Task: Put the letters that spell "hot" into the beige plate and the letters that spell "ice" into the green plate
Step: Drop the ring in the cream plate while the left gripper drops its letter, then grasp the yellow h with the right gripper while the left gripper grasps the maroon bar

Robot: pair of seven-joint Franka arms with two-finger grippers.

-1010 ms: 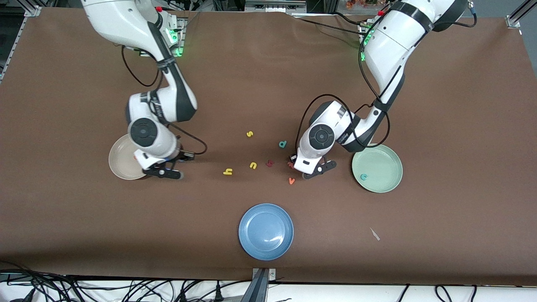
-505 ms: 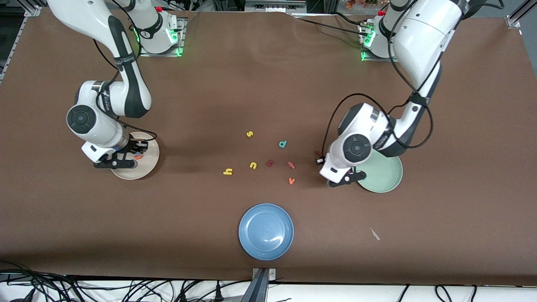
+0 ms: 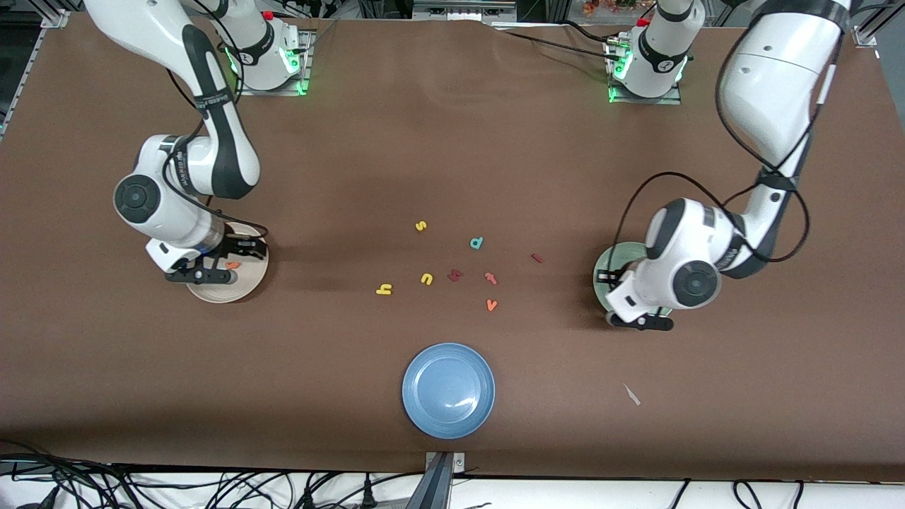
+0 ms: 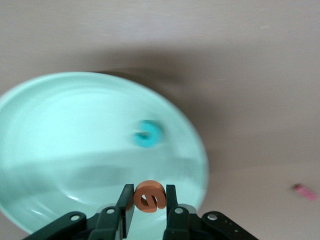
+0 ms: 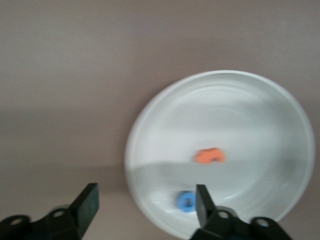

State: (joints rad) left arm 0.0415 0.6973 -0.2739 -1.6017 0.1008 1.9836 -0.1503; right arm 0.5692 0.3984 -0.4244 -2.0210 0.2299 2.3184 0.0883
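My left gripper (image 3: 640,319) hangs over the green plate (image 3: 605,271), shut on the orange e (image 4: 150,196). The teal c (image 4: 148,134) lies in the green plate (image 4: 60,125). The dark red i (image 3: 537,258) lies on the table between that plate and the loose letters. My right gripper (image 3: 201,274) stands open over the beige plate (image 3: 247,283), with nothing between its fingers. In the beige plate (image 5: 250,100) lie the orange t (image 5: 210,156) and the blue o (image 5: 186,202). The yellow h (image 3: 384,289) rests on the table near mid-table.
Loose letters lie mid-table: a yellow s (image 3: 421,226), a teal d (image 3: 476,243), a yellow u (image 3: 426,278), a dark red letter (image 3: 454,275), a red-orange t (image 3: 490,278) and an orange v (image 3: 491,305). A blue plate (image 3: 448,390) sits nearer the front camera.
My right gripper has opened over the beige plate and the orange t lies in it. My left arm has carried the orange e from the loose letters to over the green plate.
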